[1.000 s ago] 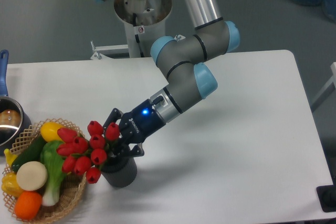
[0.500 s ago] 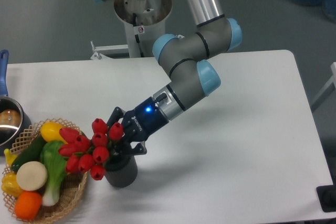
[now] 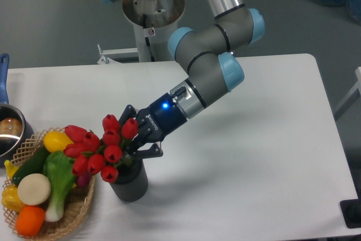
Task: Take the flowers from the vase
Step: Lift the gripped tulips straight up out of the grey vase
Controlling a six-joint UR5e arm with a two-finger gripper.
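The vase (image 3: 129,182) stands on the counter (image 3: 254,139) near its front edge, the flowers (image 3: 101,148) above it. The basket (image 3: 73,210) sits just left; the pot (image 3: 8,131) farther left. The gripper (image 3: 138,145) reaches in from the right.

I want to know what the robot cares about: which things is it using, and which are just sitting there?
Using:
flowers
vase
gripper

Just sitting there:
basket of vegetables
pot

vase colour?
Dark grey vase, seen in the only camera view, under the red flowers.
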